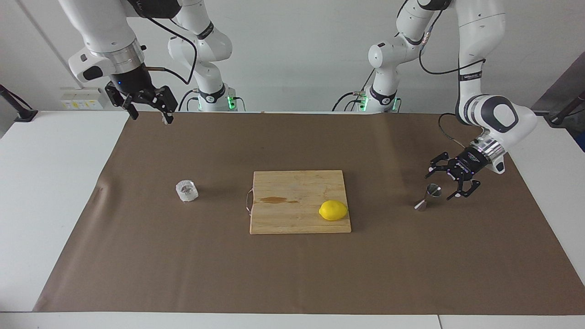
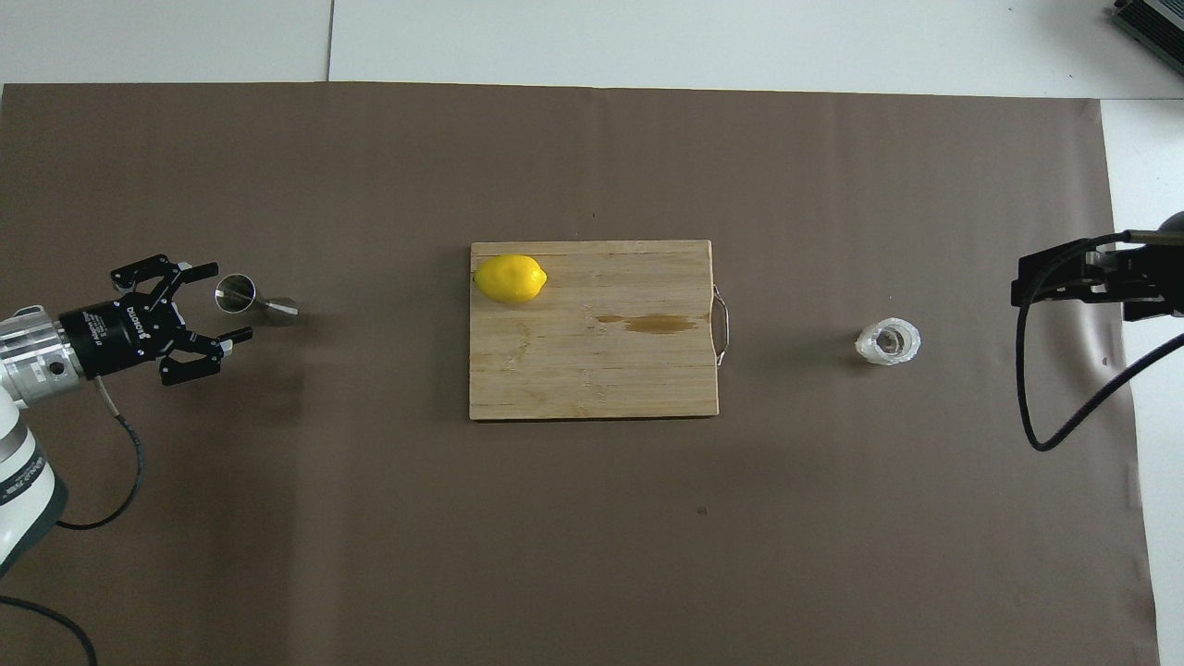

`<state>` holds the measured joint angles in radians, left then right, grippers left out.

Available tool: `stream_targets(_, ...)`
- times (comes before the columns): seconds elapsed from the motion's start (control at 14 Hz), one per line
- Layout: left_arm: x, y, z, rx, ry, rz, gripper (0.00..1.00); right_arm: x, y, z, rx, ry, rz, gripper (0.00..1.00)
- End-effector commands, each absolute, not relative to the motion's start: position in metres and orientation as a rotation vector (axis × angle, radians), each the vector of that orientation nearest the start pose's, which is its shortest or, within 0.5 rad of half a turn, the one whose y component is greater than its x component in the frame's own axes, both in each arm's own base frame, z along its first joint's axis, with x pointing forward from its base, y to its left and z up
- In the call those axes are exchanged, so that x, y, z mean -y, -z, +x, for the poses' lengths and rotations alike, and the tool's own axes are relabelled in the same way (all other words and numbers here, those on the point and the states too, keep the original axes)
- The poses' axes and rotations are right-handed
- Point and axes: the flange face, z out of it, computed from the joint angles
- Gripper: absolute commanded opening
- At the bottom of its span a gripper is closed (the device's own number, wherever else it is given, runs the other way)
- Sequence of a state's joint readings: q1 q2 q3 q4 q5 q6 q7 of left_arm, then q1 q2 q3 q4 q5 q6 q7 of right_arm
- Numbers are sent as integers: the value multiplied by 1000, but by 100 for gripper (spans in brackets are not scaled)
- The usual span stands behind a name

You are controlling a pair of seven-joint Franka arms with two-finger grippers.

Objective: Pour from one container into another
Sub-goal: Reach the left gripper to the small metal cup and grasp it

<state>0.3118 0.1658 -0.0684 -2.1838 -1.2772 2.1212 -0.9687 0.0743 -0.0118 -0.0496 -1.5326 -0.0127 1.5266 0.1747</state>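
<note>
The clear crinkled cup (image 1: 187, 191) (image 2: 888, 341) stands on the brown paper toward the right arm's end of the table. The steel hourglass jigger (image 1: 427, 197) (image 2: 252, 300) stands upright toward the left arm's end. My left gripper (image 1: 439, 185) (image 2: 228, 301) hangs low and level beside the jigger, open. Its fingertips reach to the jigger's rim without touching it. My right gripper (image 1: 151, 118) (image 2: 1054, 277) waits raised and open over the paper's edge, apart from the cup and holding nothing.
A wooden cutting board (image 1: 297, 221) (image 2: 592, 384) lies mid-table between cup and jigger, with a brown stain on it. A yellow lemon (image 1: 333, 210) (image 2: 510, 278) sits on the board's corner toward the jigger. Brown paper (image 1: 292, 274) covers the table.
</note>
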Motion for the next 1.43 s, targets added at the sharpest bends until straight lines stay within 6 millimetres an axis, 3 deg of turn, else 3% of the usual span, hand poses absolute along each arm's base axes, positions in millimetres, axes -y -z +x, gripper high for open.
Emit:
stream_targets(0.0,-82,-322,539,-1920,621,1091,100,-8,-647,542,-209,-6,-3146,100)
stream_targets(0.79,-86,-325,539,-1922,611,1082,100,-8,-647,542,-209,-6,-3146,100)
stream_targets(1.36,-85,-325,539,-1923,611,1081,71,-8,-647,542,-209,-6,-3146,100)
